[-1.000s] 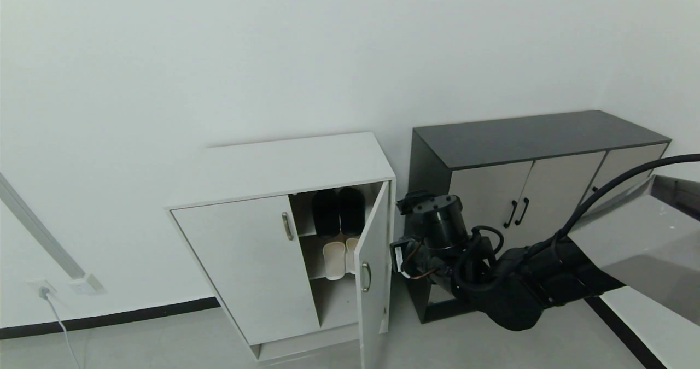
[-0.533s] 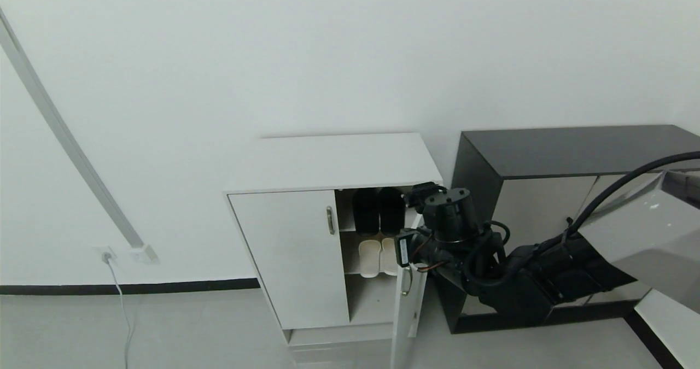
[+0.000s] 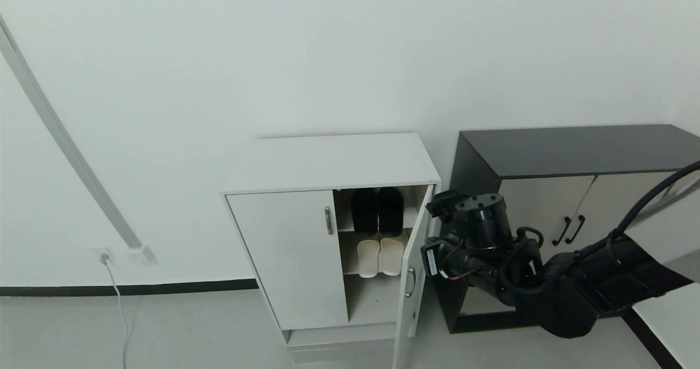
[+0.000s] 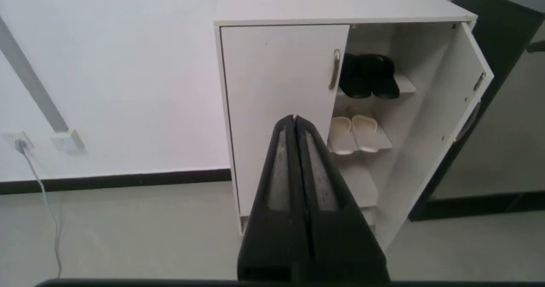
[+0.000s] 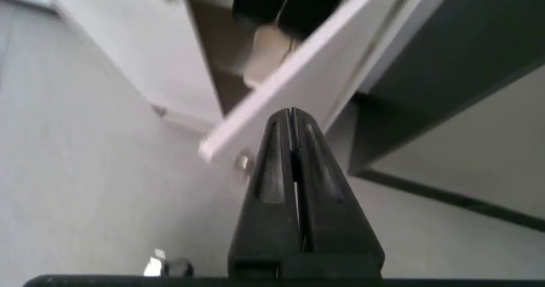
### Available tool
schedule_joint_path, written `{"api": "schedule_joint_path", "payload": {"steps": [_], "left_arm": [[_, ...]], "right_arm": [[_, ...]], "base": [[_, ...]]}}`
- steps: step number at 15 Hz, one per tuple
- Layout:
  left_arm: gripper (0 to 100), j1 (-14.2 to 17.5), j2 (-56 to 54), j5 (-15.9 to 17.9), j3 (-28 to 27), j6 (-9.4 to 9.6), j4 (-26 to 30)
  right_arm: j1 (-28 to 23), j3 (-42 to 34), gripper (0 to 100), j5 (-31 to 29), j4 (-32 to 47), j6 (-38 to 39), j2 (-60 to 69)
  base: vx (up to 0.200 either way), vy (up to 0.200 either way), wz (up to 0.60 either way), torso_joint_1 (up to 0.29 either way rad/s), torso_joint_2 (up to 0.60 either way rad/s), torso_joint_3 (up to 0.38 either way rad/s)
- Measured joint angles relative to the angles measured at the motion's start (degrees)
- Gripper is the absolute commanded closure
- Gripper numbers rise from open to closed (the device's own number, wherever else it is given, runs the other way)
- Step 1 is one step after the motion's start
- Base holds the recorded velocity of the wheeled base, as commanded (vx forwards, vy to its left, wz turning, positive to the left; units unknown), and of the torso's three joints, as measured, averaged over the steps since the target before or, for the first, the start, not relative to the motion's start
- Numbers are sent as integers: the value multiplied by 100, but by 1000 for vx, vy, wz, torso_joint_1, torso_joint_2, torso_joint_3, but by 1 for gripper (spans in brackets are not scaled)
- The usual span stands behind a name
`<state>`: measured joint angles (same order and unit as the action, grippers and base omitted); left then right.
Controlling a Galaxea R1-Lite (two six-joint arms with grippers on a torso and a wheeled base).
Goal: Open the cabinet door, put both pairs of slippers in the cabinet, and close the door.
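Two cabinets stand against the wall on my feed. I take the white cabinet as my landmark; the dark cabinet stands just to its right, with a narrow gap between them. The white cabinet's left door is shut. Its right door is swung out towards me, so I can see the shelves inside.

My right arm is in front of the dark cabinet, on the outer side of the white cabinet's open door. Its wrist is close behind that door's upper edge. From the wrist camera, the right gripper has its fingers pressed together with nothing between them. The tip points at the open door's free edge, and I cannot tell whether it touches the panel. The left gripper is held out in front of the white cabinet, well apart from it, in line with the shut door. It is closed too and carries nothing.

Both pairs are inside the white cabinet. The black slippers lie side by side on the upper shelf, and the cream slippers sit on the shelf directly below.

Each door carries a slim metal handle. Low on the wall, well to the left of the white cabinet, is a wall socket with a cable plugged in.
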<state>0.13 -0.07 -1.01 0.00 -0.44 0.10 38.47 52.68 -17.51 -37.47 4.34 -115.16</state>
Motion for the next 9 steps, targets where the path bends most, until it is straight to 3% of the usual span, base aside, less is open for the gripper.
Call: {"api": "schedule_joint_path", "payload": {"steps": [3,9], "left_arm": [[100,0,0,0,0,-2,-2],[100,7,0,-29,0,-22,-5]], "right_arm": [[-48,-508,100,87,-76,0,11],[-52,-445,100,235,-577,0,-510]], "base": [[200,0,0,9,-2,5],[0,0,0,0,0,0]]}}
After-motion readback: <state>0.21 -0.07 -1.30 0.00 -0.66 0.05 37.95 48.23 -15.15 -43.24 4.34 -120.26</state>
